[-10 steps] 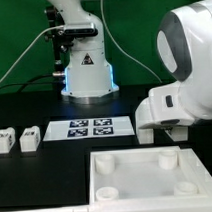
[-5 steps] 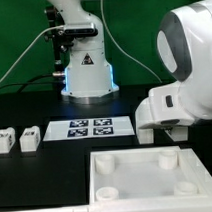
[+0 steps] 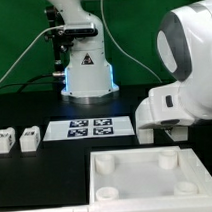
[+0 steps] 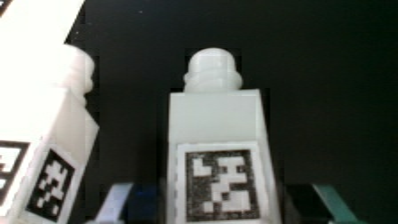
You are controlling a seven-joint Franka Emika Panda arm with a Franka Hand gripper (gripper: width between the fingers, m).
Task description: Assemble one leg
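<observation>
In the wrist view a white leg (image 4: 217,140) with a rounded peg end and a black-and-white tag lies between the fingers of my gripper (image 4: 224,208). The jaws are closed on the leg. A second tagged leg (image 4: 50,140) lies close beside it. In the exterior view my gripper (image 3: 161,133) is low over the table on the right, mostly hidden by the arm's white wrist. Two more legs (image 3: 5,140) (image 3: 30,137) lie at that view's left. The large white tray-like part (image 3: 157,177) with round corner sockets lies in front.
The marker board (image 3: 90,128) lies flat in the middle of the black table. The robot base (image 3: 87,70) stands behind it. The arm's bulky white wrist (image 3: 183,71) fills the exterior view's right.
</observation>
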